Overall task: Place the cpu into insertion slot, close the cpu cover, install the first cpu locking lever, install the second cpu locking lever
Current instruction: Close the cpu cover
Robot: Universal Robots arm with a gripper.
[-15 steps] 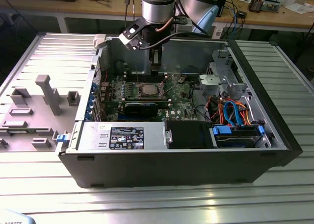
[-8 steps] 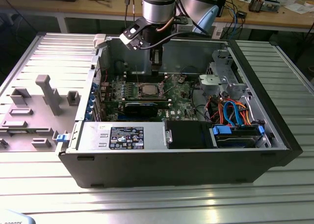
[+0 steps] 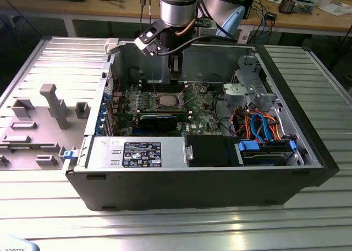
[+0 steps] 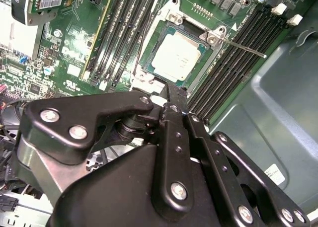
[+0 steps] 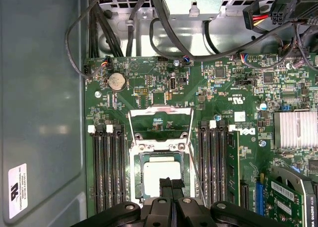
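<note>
The cpu lies flat in the insertion slot on the green board, its silver-grey top facing up; it also shows in the second wrist view as the cpu and in the exterior view as the cpu. The cpu cover stands swung open beyond the slot, green board showing through its cut-out. A thin locking lever sticks out sideways from a slot corner, unlatched. My gripper hangs just above the chip's near edge, shut with nothing between its fingers. From outside, the gripper reaches down into the open case.
Long memory slots flank the socket on both sides. A finned heat sink and a black card lie nearby. Drive cage and bundled cables fill the case's right in the exterior view. A grey fixture tray sits outside.
</note>
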